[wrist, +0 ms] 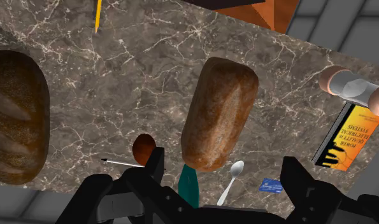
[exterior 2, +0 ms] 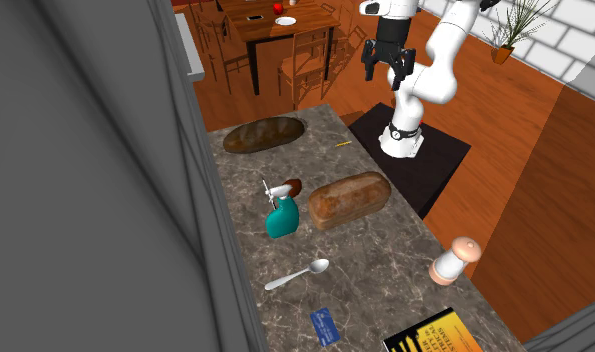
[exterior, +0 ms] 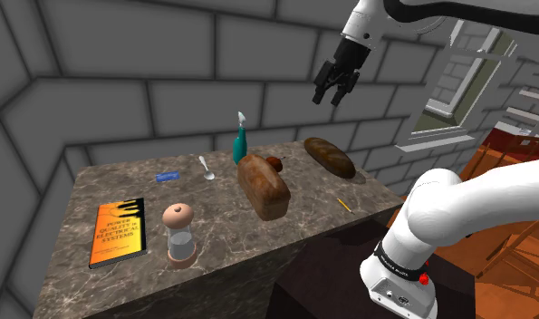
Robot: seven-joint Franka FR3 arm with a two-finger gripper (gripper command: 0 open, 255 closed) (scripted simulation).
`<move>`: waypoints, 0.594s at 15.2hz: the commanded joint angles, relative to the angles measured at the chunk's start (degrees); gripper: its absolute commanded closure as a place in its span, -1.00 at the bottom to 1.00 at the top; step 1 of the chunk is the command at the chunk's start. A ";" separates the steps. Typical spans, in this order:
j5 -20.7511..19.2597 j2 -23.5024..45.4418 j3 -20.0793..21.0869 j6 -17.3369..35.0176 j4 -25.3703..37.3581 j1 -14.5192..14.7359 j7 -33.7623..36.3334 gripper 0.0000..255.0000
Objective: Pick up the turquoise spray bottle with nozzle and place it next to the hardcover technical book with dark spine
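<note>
The turquoise spray bottle with a pale nozzle stands upright near the back of the marble table, just behind a brown bread loaf. It also shows as the bottle by the wall and the bottle beside one finger. The orange-and-black hardcover book lies flat at the table's near-left corner in the shoulder view; the book and book show too. My gripper hangs open and empty high above the table's middle, well above the bottle; gripper, gripper.
A darker long loaf lies at the right end of the table. A spoon, a blue card and a small brown ball lie near the bottle. A grinder stands beside the book. A yellow pencil lies near the edge.
</note>
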 commanded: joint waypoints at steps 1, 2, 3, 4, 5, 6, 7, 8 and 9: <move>0.00 0.00 0.00 0.00 0.00 0.00 0.00 -1.00; -0.10 2.28 0.14 1.15 0.78 -0.01 0.15 -1.00; -0.21 4.58 0.28 2.23 1.63 -0.03 0.30 -1.00; -0.32 6.88 0.41 3.26 2.55 -0.06 0.46 -1.00; -0.45 9.20 0.53 4.23 3.55 -0.09 0.64 -1.00; -0.58 11.53 0.64 5.13 4.62 -0.13 0.81 -1.00; -0.72 13.87 0.74 5.97 5.76 -0.16 1.00 -1.00; -0.86 16.21 0.83 6.74 6.97 -0.20 1.20 -1.00; -1.03 18.56 0.90 7.45 8.25 -0.22 1.41 -1.00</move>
